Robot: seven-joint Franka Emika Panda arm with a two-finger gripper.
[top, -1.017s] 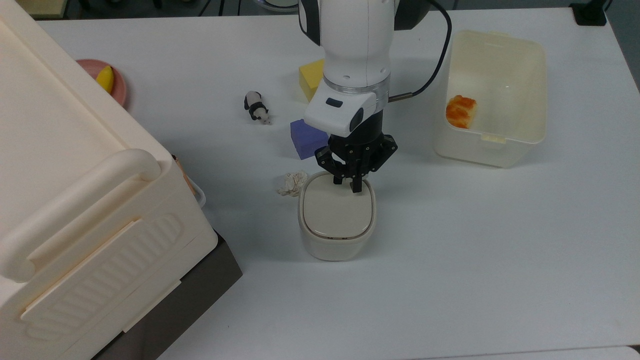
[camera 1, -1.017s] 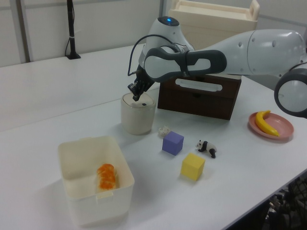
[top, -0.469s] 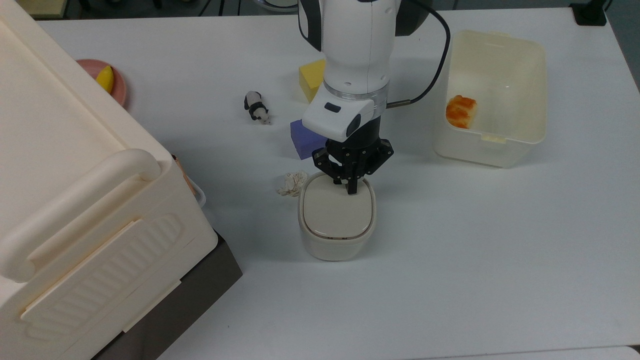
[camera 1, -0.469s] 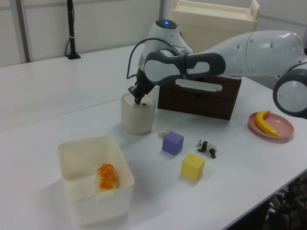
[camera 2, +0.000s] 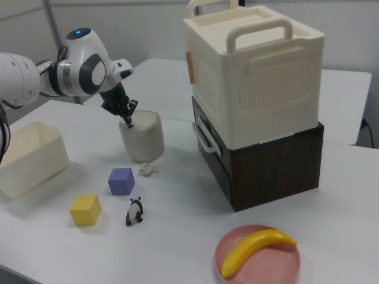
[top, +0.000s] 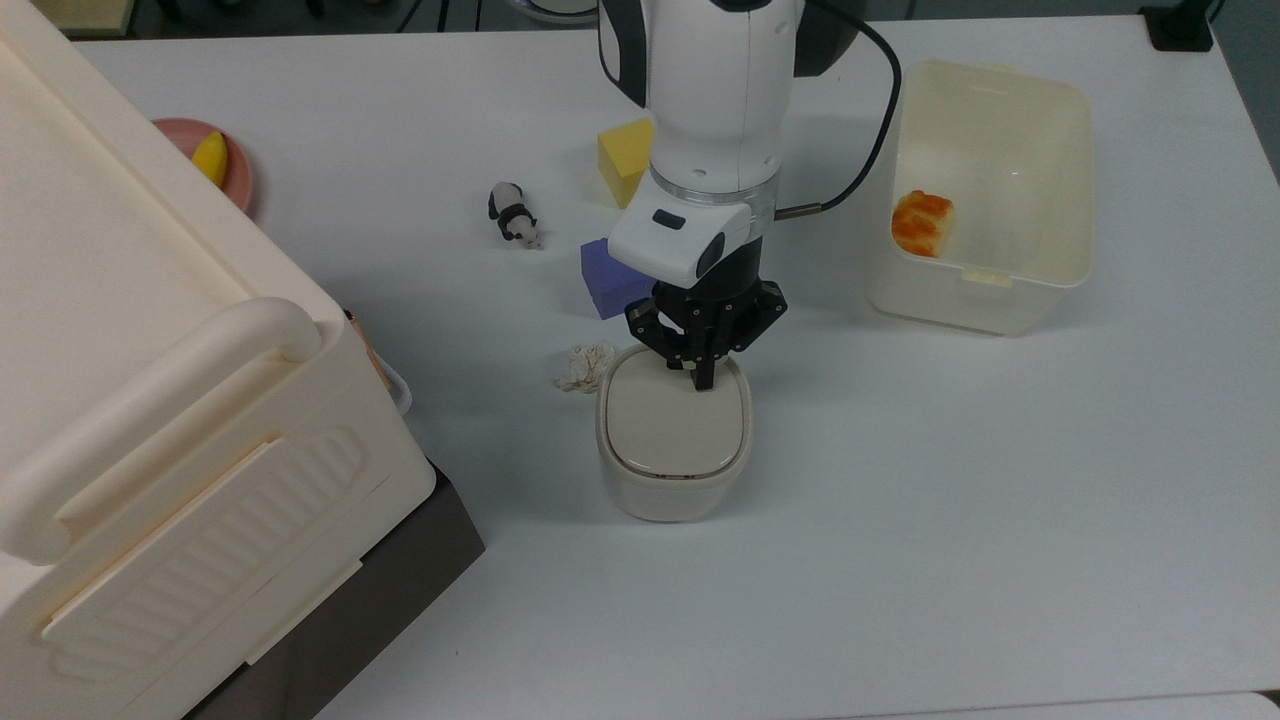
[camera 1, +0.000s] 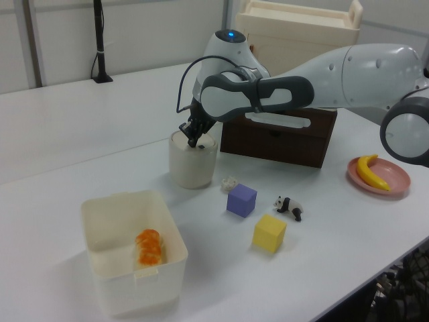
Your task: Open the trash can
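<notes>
Trash can stands mid-desk, in the top view just below the purple block, a crumpled paper scrap just beside its upper-left corner. Lid flat and shut.

Gripper points down at the lid's far edge, jaws drawn together with nothing between them, tip at or touching the lid surface where the release button should sit; the button itself shows as a small dark mark just beside the tip.

Handling, as judged: thin moulded plastic, light, probably empty, smooth-walled, so it could skid or tip on the slick desk if pushed sideways. The lid looks stiff and flush with the rim, offering no lip to pinch. Best contact is a straight downward press on the button near that edge, closed jaws as a poker, force kept vertical. Off-centre pressing may rock the can.
</notes>
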